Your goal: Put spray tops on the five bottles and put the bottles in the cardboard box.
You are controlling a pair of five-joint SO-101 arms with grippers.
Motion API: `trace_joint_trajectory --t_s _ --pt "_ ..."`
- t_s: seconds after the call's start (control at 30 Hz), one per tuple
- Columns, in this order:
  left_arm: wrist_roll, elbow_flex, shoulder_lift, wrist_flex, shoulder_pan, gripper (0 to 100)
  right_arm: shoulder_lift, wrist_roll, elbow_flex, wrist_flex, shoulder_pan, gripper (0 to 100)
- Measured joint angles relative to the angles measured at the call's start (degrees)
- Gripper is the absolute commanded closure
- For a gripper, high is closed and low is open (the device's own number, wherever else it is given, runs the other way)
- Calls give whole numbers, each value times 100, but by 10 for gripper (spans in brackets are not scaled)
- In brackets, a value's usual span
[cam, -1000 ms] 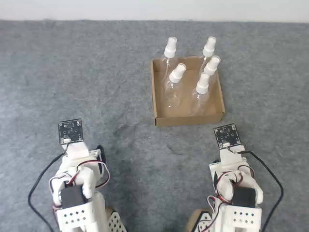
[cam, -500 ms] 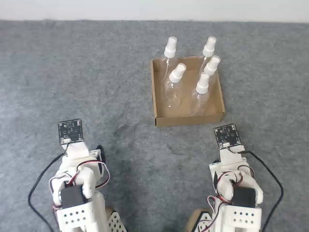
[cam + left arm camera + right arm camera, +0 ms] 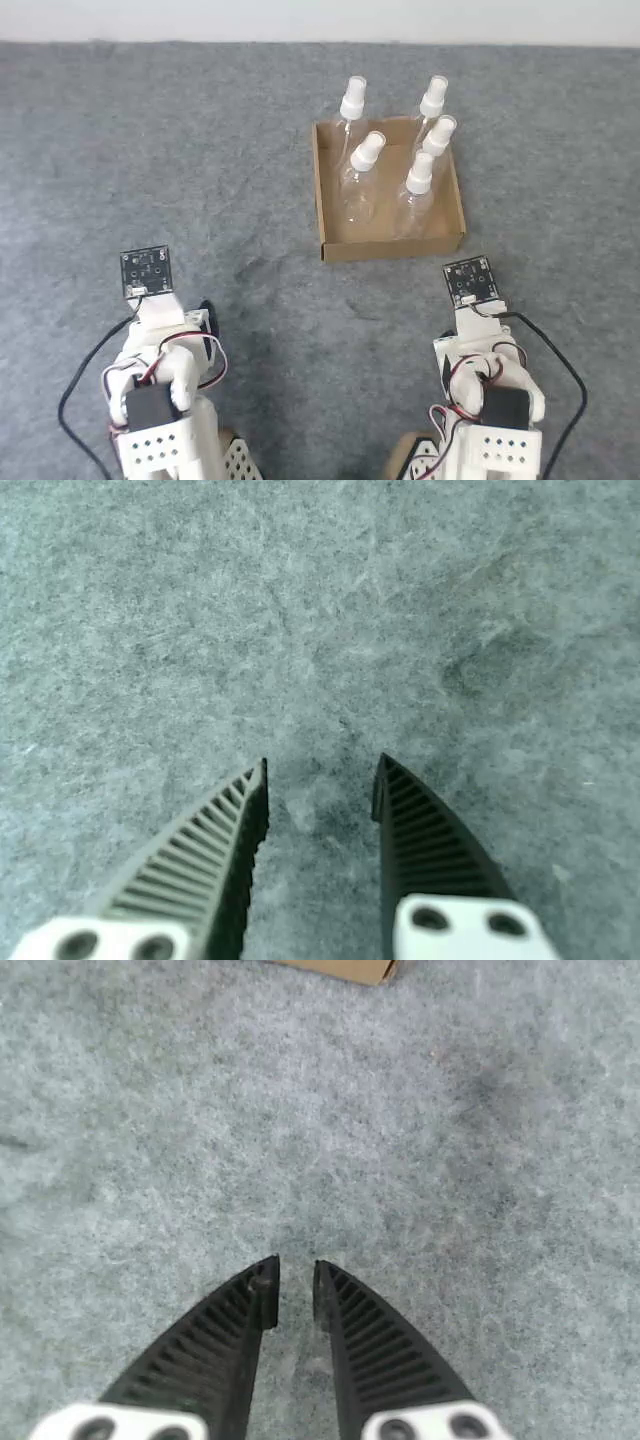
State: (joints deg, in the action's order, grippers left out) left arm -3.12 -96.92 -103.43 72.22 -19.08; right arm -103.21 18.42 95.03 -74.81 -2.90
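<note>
Bottles [image 3: 357,195]: five, clear, white spray tops [image 3: 367,150], upright in cardboard box [image 3: 392,245] | left jaws spread | right jaws barely parted

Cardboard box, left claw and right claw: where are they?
cardboard box [image 3: 392,246]: high view, front wall.
left claw [image 3: 322,762]: left wrist view, between its tips.
right claw [image 3: 297,1260]: right wrist view, between its tips.

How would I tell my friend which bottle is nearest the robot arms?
Look for the cardboard box on the grey mat. Five clear bottles with white spray tops stand in it. The bottle is on its right side, its top nearest the box's near wall.
</note>
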Motion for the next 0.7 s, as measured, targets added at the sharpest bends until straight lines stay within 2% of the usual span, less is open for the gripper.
trace_joint_trajectory --t_s 0.7 --pt "0 0 0 0 0 846 0 0 0 0 0 979"
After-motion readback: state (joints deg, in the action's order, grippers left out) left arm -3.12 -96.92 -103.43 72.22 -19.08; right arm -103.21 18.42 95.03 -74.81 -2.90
